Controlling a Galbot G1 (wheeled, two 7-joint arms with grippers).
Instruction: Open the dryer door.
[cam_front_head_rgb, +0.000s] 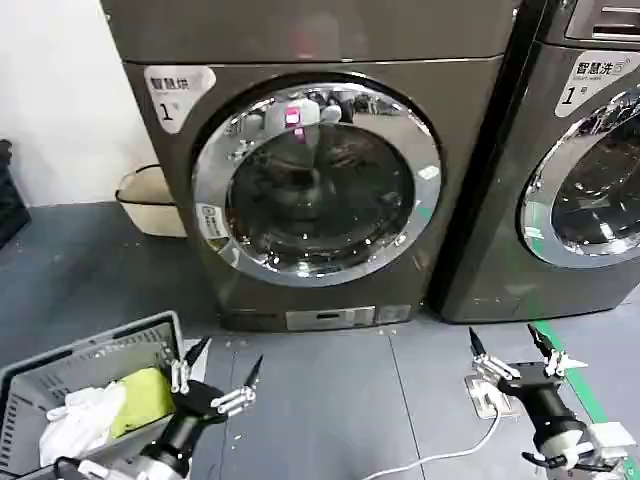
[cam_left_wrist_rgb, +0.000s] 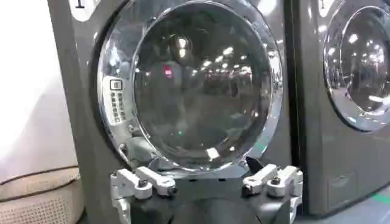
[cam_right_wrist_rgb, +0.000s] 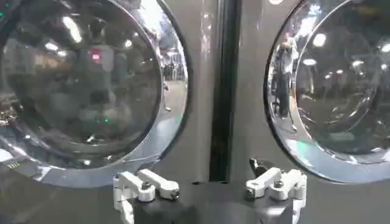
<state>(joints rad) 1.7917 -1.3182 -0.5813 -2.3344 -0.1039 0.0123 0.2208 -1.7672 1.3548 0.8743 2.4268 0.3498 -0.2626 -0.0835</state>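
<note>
- Dryer (cam_front_head_rgb: 300, 40) sits centre-left in the head view, front-loader, its round chrome-ringed glass dryer door (cam_front_head_rgb: 316, 180) shut flush against the body. Task not started, by the look of it.
- A second machine (cam_front_head_rgb: 590, 170) stands just beside it on the robot's right, its door also shut; a dark gap runs between the two.
- Left gripper (cam_front_head_rgb: 222, 371) low near the floor, in front of the dryer, fingers spread wide, holding nothing. Well apart from the door. Its wrist camera looks straight at the dryer door (cam_left_wrist_rgb: 198, 85), so it looks lined up for an approach.
- Right gripper (cam_front_head_rgb: 510, 350) also low, in front of the gap between the machines, jaws wide, empty. Its wrist view shows both doors.
- Laundry basket (cam_front_head_rgb: 60, 375) with white and yellow-green cloth sits on the floor at the robot's left, clear of the door's swing as far as I can judge.
- Handle not clearly visible; a chrome notch on the ring's right edge (cam_front_head_rgb: 429, 172) may be the pull.
</note>
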